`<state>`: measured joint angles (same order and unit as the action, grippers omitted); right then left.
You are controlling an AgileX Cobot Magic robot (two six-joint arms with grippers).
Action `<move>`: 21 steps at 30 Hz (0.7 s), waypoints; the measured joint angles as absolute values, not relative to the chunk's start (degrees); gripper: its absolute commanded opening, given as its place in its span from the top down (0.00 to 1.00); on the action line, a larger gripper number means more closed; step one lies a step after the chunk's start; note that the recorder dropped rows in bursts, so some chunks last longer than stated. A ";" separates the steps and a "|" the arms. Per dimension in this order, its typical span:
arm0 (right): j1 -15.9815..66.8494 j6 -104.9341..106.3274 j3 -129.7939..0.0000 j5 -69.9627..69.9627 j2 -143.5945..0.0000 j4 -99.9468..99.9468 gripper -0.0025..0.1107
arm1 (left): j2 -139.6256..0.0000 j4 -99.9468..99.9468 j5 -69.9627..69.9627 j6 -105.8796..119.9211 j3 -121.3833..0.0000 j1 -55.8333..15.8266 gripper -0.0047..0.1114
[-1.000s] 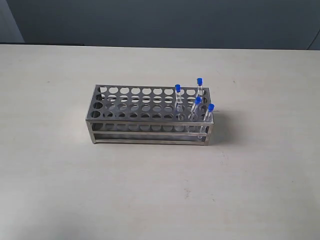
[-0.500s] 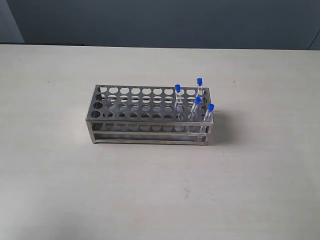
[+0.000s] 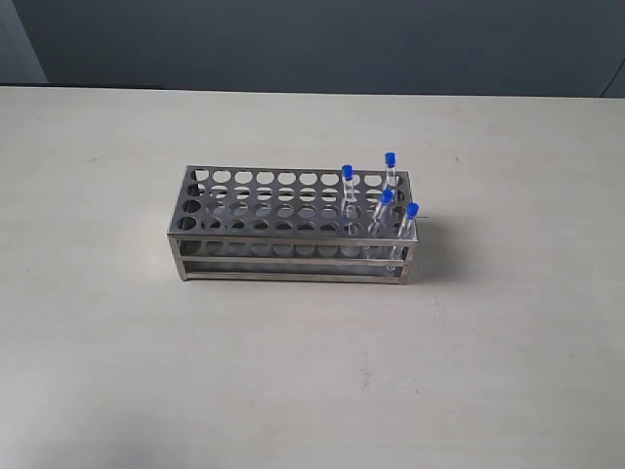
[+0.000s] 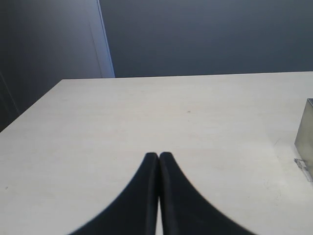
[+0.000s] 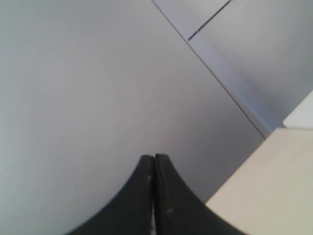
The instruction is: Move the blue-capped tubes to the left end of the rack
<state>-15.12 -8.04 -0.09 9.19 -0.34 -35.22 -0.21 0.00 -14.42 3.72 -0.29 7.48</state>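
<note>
The steel rack (image 3: 283, 223) stands in the middle of the table in the exterior view. Several blue-capped tubes (image 3: 387, 195) stand together in holes at its right end, their caps above the top plate. The holes at the left end hold nothing. Neither arm shows in the exterior view. My left gripper (image 4: 158, 155) is shut with nothing between its tips, hanging over bare table; a corner of the rack (image 4: 305, 133) shows at that view's edge. My right gripper (image 5: 154, 157) is shut and empty too, facing a grey wall beyond the table's edge.
The pale table (image 3: 312, 371) spreads wide on all sides of the rack. A dark wall (image 3: 312, 44) runs behind its far edge. A corner of the table (image 5: 274, 186) shows in the right wrist view.
</note>
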 measured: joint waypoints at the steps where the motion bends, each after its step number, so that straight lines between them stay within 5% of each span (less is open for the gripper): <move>1: -15.12 -9.15 -0.29 10.52 -0.34 -33.27 0.98 | -0.21 0.00 -14.42 3.72 -0.29 7.48 0.96; 7: -15.12 -30.56 -9.36 21.56 -3.02 -0.98 0.98 | -0.21 0.00 -14.42 3.72 -0.29 7.48 0.96; 12: -15.12 -44.18 -23.86 38.57 -21.47 29.95 0.98 | -0.21 0.00 -14.42 3.72 -0.29 7.48 0.96; 21: -11.07 -35.75 -30.36 41.89 -61.14 31.97 0.98 | -0.21 0.00 -14.42 3.72 -0.29 7.48 0.96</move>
<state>-11.07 -35.75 -30.36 41.89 -61.14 31.97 -0.21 0.00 -14.42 3.72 -0.29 7.48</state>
